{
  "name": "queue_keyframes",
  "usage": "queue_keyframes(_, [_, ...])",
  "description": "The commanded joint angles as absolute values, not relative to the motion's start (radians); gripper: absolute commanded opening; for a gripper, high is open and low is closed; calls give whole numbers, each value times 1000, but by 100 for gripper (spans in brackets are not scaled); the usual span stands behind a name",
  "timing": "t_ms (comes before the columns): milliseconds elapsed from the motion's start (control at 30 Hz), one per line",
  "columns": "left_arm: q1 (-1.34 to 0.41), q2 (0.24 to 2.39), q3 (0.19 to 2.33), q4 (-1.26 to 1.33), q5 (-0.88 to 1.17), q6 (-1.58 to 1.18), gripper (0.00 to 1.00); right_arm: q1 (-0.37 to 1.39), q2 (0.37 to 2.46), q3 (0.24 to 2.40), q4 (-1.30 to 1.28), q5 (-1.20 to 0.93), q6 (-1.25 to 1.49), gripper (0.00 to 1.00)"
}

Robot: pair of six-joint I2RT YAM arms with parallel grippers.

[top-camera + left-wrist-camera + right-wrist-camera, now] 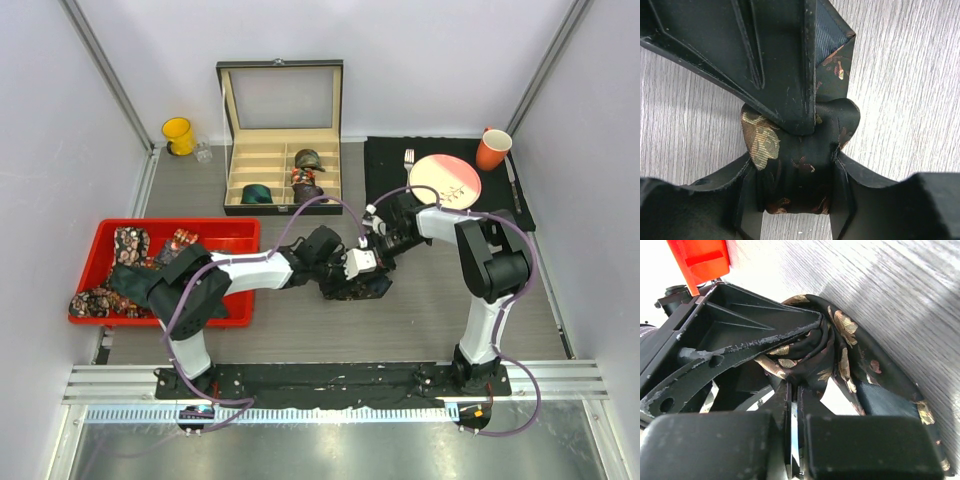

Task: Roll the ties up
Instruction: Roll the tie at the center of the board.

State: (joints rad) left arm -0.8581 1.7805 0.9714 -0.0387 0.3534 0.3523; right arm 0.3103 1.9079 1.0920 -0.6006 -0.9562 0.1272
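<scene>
Both grippers meet over one tie point(368, 287) on the wooden table, dark with beige and red flowers. In the left wrist view my left gripper point(795, 172) is partly open around the bunched tie point(802, 165), with cloth touching both fingers. The right gripper's fingers point(790, 75) reach down into the same bundle from above. In the right wrist view my right gripper point(797, 387) is shut, pinching a fold of the tie point(840, 355) at its tips. Part of the tie curls out to the right. More ties point(130, 245) lie in the red tray point(225, 232). Rolled ties point(307, 158) sit in the box.
An open compartment box point(282, 150) stands at the back centre, with a yellow cup point(178, 135) to its left. At the back right, a black mat point(390, 170) holds a plate point(445, 180), a fork point(408, 158) and an orange cup point(493, 150).
</scene>
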Motion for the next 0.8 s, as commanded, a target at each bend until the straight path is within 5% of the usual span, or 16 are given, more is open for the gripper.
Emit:
queue_keyframes(0, [-859,1789,974,-129,330,333,53,291,1956,1069,-614,-790,48,1])
queue_keyframes(167, [-859,1730,959,-49,370,272,68,281,1953,1039,-630,-669,12,1])
queue_keyframes(767, [-893,1867,1066,69,446,291,72,295,1976,1035,-552,-485,75,1])
